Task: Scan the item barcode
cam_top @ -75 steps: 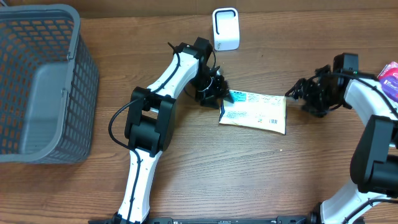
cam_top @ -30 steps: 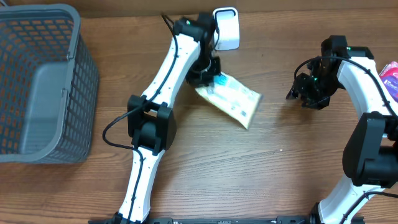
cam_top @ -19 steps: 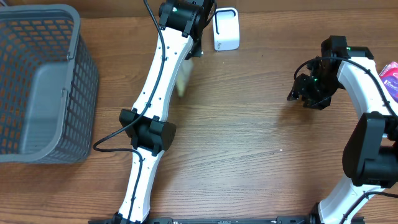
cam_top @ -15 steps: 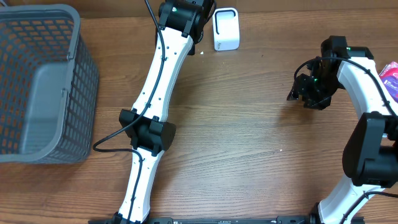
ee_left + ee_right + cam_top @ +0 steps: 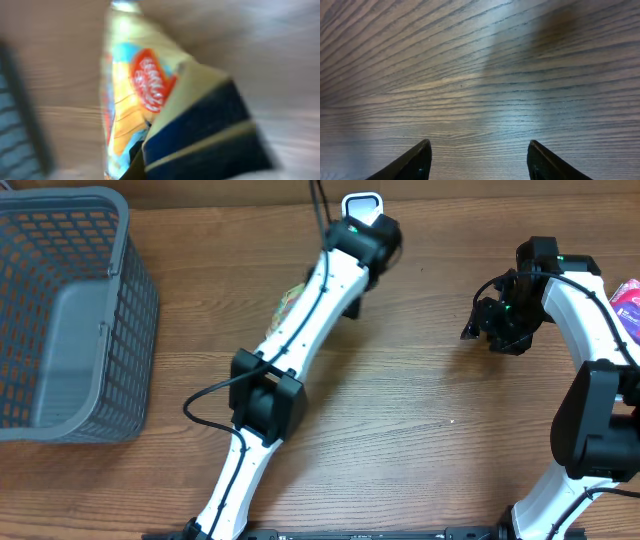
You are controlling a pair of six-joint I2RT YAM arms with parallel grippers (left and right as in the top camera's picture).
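The item is a yellow, orange and blue snack packet (image 5: 135, 95); it fills the blurred left wrist view, and my left gripper (image 5: 142, 162) is shut on its lower edge. From overhead only a colourful sliver of the packet (image 5: 290, 298) shows beside the raised left arm. The arm's wrist covers part of the white scanner (image 5: 362, 202) at the table's back edge. My right gripper (image 5: 480, 157) is open over bare wood, with nothing between its fingers. It hovers at the right of the table (image 5: 492, 326).
A grey mesh basket (image 5: 70, 310) stands at the left. A purple packet (image 5: 628, 300) lies at the right edge. The left arm (image 5: 300, 330) stretches diagonally across the table's middle.
The left arm has lifted the packet off the table, carried it up beside the scanner and swung its wrist to the right. The right arm has stayed put, with its jaws slightly narrower.
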